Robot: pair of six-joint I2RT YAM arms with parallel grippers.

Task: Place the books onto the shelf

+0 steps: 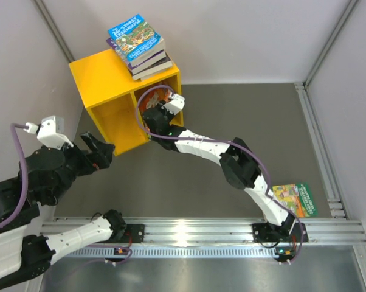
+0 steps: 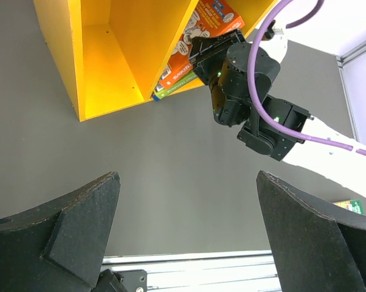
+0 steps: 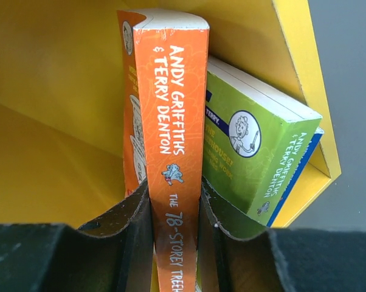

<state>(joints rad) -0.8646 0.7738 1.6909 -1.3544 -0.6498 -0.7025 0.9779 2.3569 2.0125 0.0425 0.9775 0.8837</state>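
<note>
The yellow shelf (image 1: pixel 107 82) stands at the back left, seen also in the left wrist view (image 2: pixel 104 55). My right gripper (image 3: pixel 176 210) is opening around the spine of an orange book (image 3: pixel 174 128) that stands upright inside the right compartment (image 1: pixel 162 91). A lime book (image 3: pixel 256 146) leans against that compartment's right wall, with a blue book's edge (image 3: pixel 298 173) under it. A stack of books (image 1: pixel 138 45) lies on the shelf's top. One green book (image 1: pixel 295 199) lies on the table at the right. My left gripper (image 2: pixel 186 201) hangs open over bare table before the shelf.
The shelf's left compartment (image 2: pixel 107 61) holds nothing. The right arm (image 1: pixel 225 155) stretches diagonally across the middle of the table. A metal rail (image 1: pixel 201 231) runs along the near edge. Grey walls close in at the back and sides.
</note>
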